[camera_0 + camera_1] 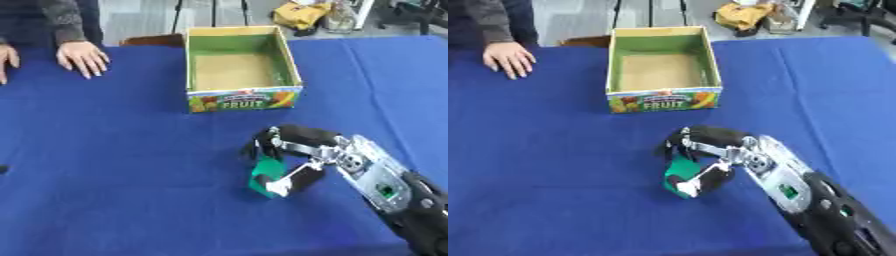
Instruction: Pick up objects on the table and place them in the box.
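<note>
The right hand (pixel 293 160) curls round a green object (pixel 265 175) — seemingly gripped — while the box (pixel 289 65) beyond it sits empty.

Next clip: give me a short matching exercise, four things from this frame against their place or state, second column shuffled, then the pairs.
Things:
1. box
2. green object
3. right hand
4. person's hand

Place or state:
A. flat on the cloth, far left edge
B. fingers curled round something
C. open-topped, nothing inside
D. held, near the middle of the blue table

Pairs: 1-C, 2-D, 3-B, 4-A
</note>
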Tool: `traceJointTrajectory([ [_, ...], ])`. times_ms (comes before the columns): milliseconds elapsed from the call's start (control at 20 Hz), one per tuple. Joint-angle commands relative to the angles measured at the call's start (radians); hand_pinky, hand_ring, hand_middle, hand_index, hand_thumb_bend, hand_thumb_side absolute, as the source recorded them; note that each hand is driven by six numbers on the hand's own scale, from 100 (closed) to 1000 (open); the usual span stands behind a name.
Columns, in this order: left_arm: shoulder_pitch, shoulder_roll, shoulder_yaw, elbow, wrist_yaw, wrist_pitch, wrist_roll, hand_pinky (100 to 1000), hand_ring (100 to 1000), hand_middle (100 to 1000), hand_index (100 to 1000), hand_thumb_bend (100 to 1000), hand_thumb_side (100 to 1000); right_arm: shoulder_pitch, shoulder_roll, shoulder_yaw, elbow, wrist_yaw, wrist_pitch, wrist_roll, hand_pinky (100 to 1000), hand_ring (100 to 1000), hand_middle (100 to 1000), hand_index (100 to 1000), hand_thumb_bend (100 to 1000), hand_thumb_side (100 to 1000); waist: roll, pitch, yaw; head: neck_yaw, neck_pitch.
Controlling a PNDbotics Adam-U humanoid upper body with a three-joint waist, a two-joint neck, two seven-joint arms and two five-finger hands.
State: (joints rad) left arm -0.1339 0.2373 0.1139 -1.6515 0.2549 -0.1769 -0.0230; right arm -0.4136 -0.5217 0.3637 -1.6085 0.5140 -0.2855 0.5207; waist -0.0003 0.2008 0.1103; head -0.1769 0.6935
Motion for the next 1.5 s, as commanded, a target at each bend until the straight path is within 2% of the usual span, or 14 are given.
traceJointTrajectory([
  [50,-0.011,0.007,-0.001,-0.011,0.001,-0.002,-0.003,673,914,751,742,573,721,0.003,-0.008,0.010,0.031,0.033,-0.009,0.018,445,573,690,870,421,371,0.004,-0.007,0.002,-0.002,0.005],
  [500,-0.010,0.006,-0.001,-0.012,0.002,-0.002,-0.003,673,914,751,742,572,721,0.003,-0.002,0.016,0.045,0.078,-0.015,0.041,466,602,713,883,494,426,0.005,-0.005,0.003,-0.003,0.006],
  [850,-0.011,0.006,-0.001,-0.012,0.002,-0.002,-0.003,674,914,751,742,572,722,0.009,-0.006,0.017,0.039,0.120,-0.021,0.043,443,580,718,885,475,402,0.003,-0.004,0.004,-0.003,0.006],
  [950,-0.011,0.006,-0.001,-0.012,0.002,-0.002,-0.004,674,914,751,742,572,722,0.012,-0.007,0.016,0.037,0.135,-0.020,0.042,407,545,714,884,414,341,0.002,-0.003,0.003,-0.003,0.006],
  [1050,-0.011,0.006,-0.001,-0.012,0.002,-0.002,-0.003,674,914,751,742,572,722,0.013,-0.009,0.015,0.036,0.149,-0.017,0.039,354,499,709,877,297,205,0.002,-0.003,0.003,-0.003,0.006],
  [1100,-0.011,0.006,-0.001,-0.012,0.002,-0.002,-0.003,674,914,751,742,572,722,0.013,-0.009,0.014,0.035,0.156,-0.014,0.036,311,464,704,871,216,100,0.002,-0.003,0.003,-0.003,0.005],
  [1150,-0.011,0.006,-0.001,-0.012,0.002,-0.002,-0.003,674,914,751,742,572,722,0.012,-0.010,0.012,0.033,0.163,-0.009,0.030,306,460,703,870,205,100,0.002,-0.003,0.002,-0.003,0.006],
  [1200,-0.010,0.006,0.000,-0.011,0.002,-0.002,-0.003,674,914,751,742,571,722,0.011,-0.011,0.010,0.030,0.169,-0.005,0.023,264,425,693,863,145,100,0.001,-0.003,0.002,-0.003,0.006],
  [1350,-0.010,0.006,0.000,-0.011,0.002,-0.003,-0.003,674,914,751,742,574,719,0.007,-0.013,0.004,0.021,0.168,0.009,-0.007,202,366,675,857,100,100,0.000,-0.005,0.001,-0.003,0.005],
  [1500,-0.010,0.006,0.000,-0.011,0.002,-0.003,-0.003,674,914,751,742,571,723,-0.003,-0.019,-0.006,0.001,0.130,0.019,-0.028,176,338,657,852,104,100,-0.001,-0.007,-0.001,-0.003,0.005],
])
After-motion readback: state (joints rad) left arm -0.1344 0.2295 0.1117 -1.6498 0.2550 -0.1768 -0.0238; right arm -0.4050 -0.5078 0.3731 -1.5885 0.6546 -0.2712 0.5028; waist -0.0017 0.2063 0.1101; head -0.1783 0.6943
